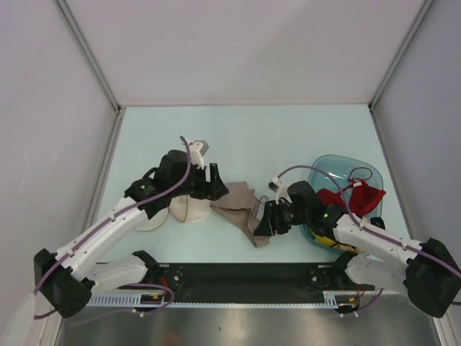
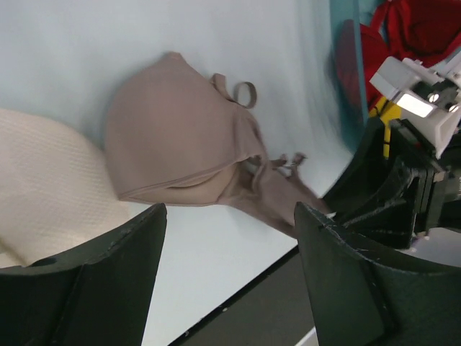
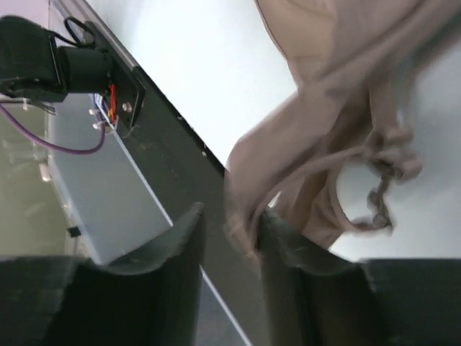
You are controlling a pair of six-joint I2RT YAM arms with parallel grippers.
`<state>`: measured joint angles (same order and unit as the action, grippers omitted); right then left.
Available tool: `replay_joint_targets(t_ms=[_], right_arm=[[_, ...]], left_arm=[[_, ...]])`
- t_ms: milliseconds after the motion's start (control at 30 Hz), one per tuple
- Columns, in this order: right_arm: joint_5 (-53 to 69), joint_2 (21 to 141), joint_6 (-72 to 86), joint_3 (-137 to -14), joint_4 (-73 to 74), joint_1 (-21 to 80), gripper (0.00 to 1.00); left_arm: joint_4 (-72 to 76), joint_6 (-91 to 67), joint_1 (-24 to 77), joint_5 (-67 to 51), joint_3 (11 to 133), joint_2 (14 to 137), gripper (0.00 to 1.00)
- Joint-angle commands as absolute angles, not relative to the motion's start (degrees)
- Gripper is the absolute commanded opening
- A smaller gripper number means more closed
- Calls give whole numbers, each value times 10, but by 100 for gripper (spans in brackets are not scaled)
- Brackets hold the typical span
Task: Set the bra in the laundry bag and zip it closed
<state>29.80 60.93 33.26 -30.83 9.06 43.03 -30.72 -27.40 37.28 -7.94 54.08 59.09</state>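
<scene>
The taupe bra (image 1: 240, 207) lies crumpled on the table between my two grippers. It also shows in the left wrist view (image 2: 176, 140) and the right wrist view (image 3: 338, 86). The cream mesh laundry bag (image 1: 181, 211) lies left of it, partly under my left arm, and touches the bra's cup (image 2: 43, 180). My left gripper (image 1: 215, 189) is open and empty, its jaws wide apart high above the bra's left end (image 2: 230, 213). My right gripper (image 1: 261, 225) is at the bra's right end. Its jaws stand narrowly apart around a blurred fold of the bra (image 3: 230, 216), which touches one finger.
A translucent teal basket (image 1: 323, 173) at the right holds a red bra (image 1: 358, 194) and a yellow-and-black garment (image 1: 338, 244). A black rail (image 1: 238, 277) runs along the near table edge, close below the bra. Grey walls enclose the table.
</scene>
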Motion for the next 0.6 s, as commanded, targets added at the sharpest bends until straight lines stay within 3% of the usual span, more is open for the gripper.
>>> replay_joint_targets(t_ms=[0, 233, 367, 467, 567], right_arm=[[262, 580, 358, -288, 104, 432, 60], [191, 574, 359, -340, 139, 378, 82], [240, 660, 358, -375, 91, 323, 78], [274, 739, 355, -402, 41, 316, 68], [296, 799, 348, -408, 4, 317, 67]], left_arm=[[-205, -318, 375, -162, 503, 634, 76], [-204, -289, 380, -104, 529, 715, 76], [-208, -286, 380, -104, 552, 746, 73], [-200, -297, 380, -112, 542, 735, 72], [-200, -304, 380, -110, 520, 705, 71]])
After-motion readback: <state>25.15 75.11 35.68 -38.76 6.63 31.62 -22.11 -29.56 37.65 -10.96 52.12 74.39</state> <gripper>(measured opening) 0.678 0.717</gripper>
